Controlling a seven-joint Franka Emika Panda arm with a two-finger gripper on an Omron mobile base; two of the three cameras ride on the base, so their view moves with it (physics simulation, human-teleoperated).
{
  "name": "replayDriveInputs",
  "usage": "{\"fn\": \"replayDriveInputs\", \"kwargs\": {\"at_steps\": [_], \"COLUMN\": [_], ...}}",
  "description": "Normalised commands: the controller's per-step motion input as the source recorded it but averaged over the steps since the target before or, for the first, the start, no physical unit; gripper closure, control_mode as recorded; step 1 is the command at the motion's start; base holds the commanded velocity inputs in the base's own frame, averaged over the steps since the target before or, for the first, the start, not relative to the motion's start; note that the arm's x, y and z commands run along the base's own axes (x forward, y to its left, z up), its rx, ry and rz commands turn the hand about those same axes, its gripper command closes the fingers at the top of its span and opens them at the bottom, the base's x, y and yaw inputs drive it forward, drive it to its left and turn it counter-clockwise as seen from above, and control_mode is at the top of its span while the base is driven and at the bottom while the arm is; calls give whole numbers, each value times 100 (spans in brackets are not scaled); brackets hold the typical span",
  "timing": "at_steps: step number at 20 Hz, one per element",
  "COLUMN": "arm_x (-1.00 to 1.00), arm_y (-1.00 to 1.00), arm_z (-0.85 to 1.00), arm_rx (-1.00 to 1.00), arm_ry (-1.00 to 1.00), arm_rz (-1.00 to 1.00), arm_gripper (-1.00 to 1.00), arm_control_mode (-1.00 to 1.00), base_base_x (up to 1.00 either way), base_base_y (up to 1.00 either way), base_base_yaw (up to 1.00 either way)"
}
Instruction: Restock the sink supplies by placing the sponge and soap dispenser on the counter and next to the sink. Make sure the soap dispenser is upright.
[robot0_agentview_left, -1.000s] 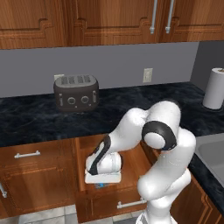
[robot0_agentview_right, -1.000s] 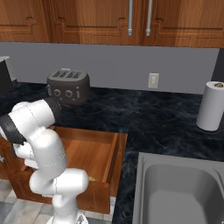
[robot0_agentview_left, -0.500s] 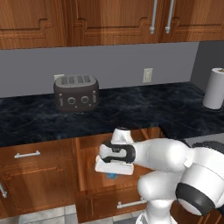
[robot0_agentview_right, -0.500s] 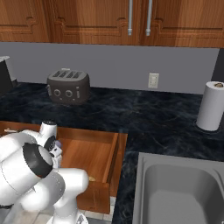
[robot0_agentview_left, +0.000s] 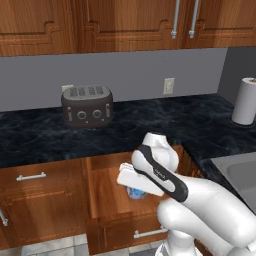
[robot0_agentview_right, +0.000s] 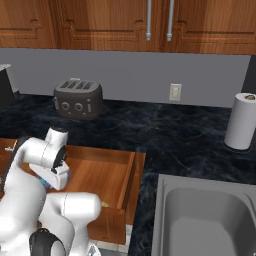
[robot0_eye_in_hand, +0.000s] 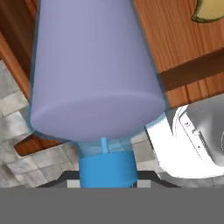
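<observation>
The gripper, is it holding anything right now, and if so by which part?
Yes. The gripper is shut on the soap dispenser, gripping it at its blue cap end, above the open drawer.

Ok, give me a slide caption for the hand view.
Claw shut on the pale lavender soap dispenser with blue cap, above the open wooden drawer.

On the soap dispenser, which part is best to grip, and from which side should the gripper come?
Grip the narrow blue cap, coming along the bottle's axis from that end. The lavender body of the soap dispenser widens away from it and looks too broad for the jaws. The gripper appears shut at that end, above the open drawer.
</observation>
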Motion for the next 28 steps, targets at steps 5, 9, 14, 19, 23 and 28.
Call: {"fn": "replayDriveInputs", "kwargs": {"at_steps": [5,9,14,19,23,28], "arm_x": [-21,-7,-33,-45,-29,-4], "arm_y": [-15,-21,-35,-15,-5,-30], "arm_z": [49,90,40,28,87,66], "arm_rx": [0,0,1,9,11,16], "arm_ry": [4,0,-2,-21,-11,-1], "arm_rz": [-19,-19,-18,-10,-32,-33], "arm_gripper": [100,100,100,100,100,100], "arm_control_mode": [-100,-100,-100,-100,-100,-100], "base_base_x": [0,0,0,0,0,0], "base_base_y": [0,0,0,0,0,0], "base_base_yaw": [0,0,0,0,0,0]}}
